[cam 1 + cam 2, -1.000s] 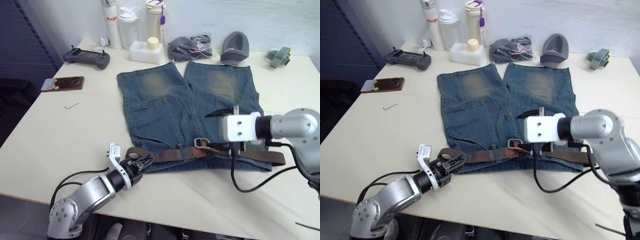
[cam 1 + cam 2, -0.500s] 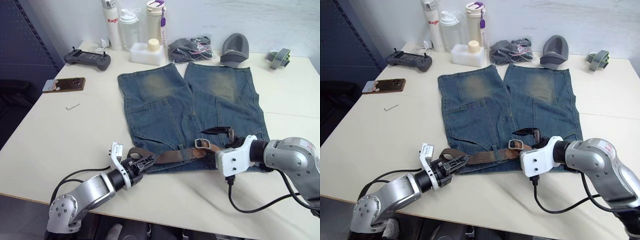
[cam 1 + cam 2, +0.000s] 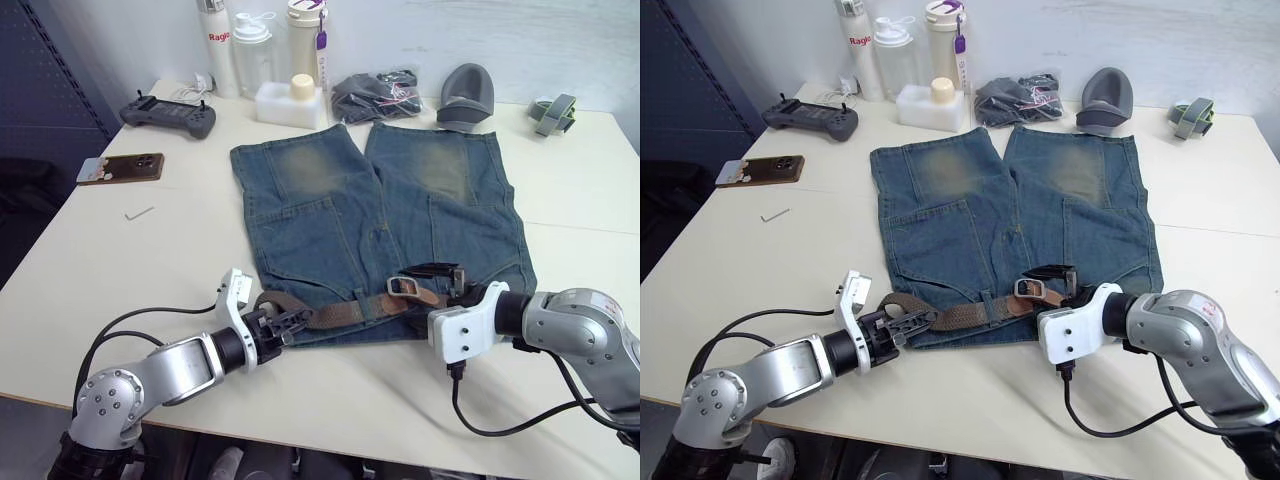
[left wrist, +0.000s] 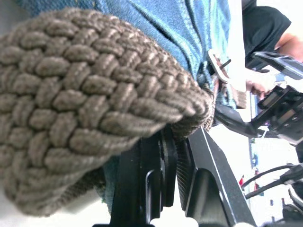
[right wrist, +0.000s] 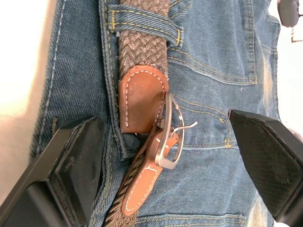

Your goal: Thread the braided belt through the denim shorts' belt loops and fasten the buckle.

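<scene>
On the cream worktop (image 3: 120,270), the left arm lies low with its gripper (image 3: 283,325) pinching the looped end of the dark-brown woven braided belt (image 3: 335,315) at the waist edge of the faded blue denim shorts (image 3: 330,215). The belt runs along the waistband to the silver metal buckle (image 5: 168,137). The right gripper (image 3: 447,283) hovers spread wide over that buckle.

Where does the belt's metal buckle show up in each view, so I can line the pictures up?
Left eye view: the buckle lies on the denim shorts' waistband, just ahead of the right gripper.
Right eye view: same spot.
Left wrist view: a small piece, seemingly the buckle, past the braided belt.
Right wrist view: central, between the open fingers.
Shared landmark: the tan leather tip beside it.
</scene>
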